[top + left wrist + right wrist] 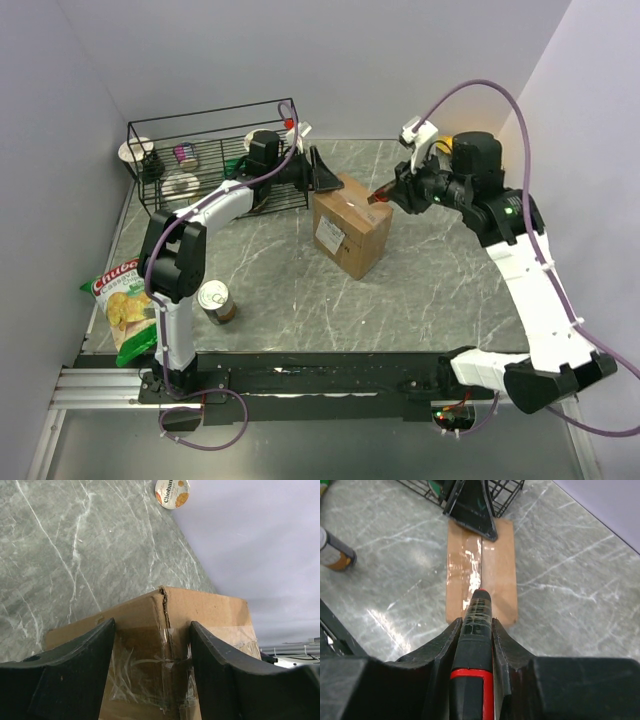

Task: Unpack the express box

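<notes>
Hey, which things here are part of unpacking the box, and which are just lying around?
In the job: express box, black-and-red tool, right gripper holding it, left gripper open at the box.
Lying about: wire basket, chip bag, can, yogurt cup.

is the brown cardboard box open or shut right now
Shut. The brown cardboard box has its top lying flat and closed, with clear tape running over the centre seam.
</notes>
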